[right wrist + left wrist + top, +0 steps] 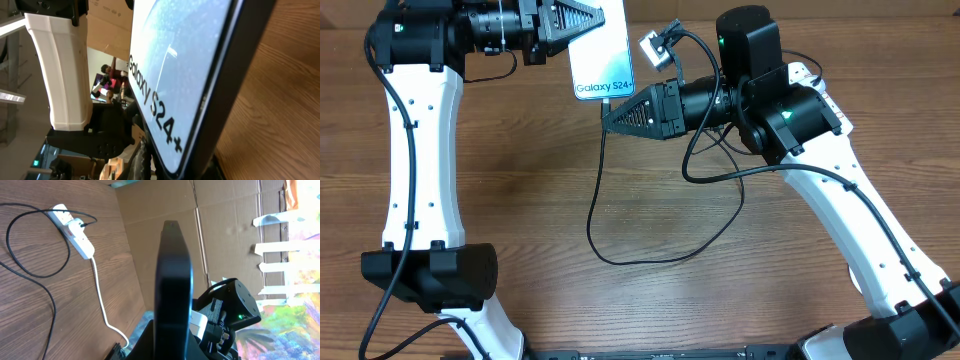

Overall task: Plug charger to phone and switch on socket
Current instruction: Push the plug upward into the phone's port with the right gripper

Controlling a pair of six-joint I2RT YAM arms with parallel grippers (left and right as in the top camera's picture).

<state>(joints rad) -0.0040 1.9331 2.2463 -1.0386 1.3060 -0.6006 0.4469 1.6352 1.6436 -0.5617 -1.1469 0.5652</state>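
My left gripper (pixel 588 27) is shut on the phone (pixel 602 55) and holds it off the table at the back, "Galaxy S24+" screen up. In the left wrist view the phone (pixel 173 280) stands edge-on in the jaws (pixel 170 347). My right gripper (pixel 610 115) is shut at the phone's lower edge, where the charger's black cable (pixel 596 232) starts; the connector tip itself is hidden. The phone screen (pixel 170 65) fills the middle of the right wrist view, jaws (pixel 185 172) at its lower edge. The white socket (pixel 76 230) lies on the table with a white plug in it.
The charger cable loops over the wooden table (pixel 520 200) between the arms and also shows in the left wrist view (pixel 30 272). The socket's thick white cord (pixel 102 305) runs along a cardboard wall (pixel 160 210). Arm bases (pixel 430 275) stand at the front edge.
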